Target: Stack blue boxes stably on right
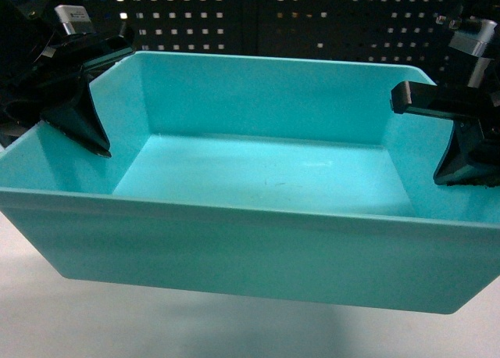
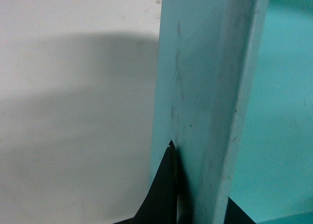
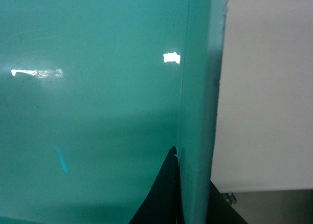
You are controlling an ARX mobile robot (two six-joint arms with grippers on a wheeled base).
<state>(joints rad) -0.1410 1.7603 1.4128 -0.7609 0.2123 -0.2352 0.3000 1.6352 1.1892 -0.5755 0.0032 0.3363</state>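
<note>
One light turquoise blue box (image 1: 258,241), an open-topped tub with tapered walls, fills the head view and is empty inside. It appears to hang a little above the white table, with a shadow beneath it. My left gripper (image 1: 98,139) is shut on the tub's left end wall (image 2: 195,87), one finger (image 2: 164,194) outside and one inside. My right gripper (image 1: 457,166) is shut on the right end wall (image 3: 198,87), with one finger (image 3: 164,194) inside the tub and the other outside.
The white table (image 1: 78,327) lies under the tub. A dark pegboard wall (image 1: 312,22) stands behind. In the right wrist view the table's edge (image 3: 264,189) shows just beyond the tub's right wall, with grey floor below it.
</note>
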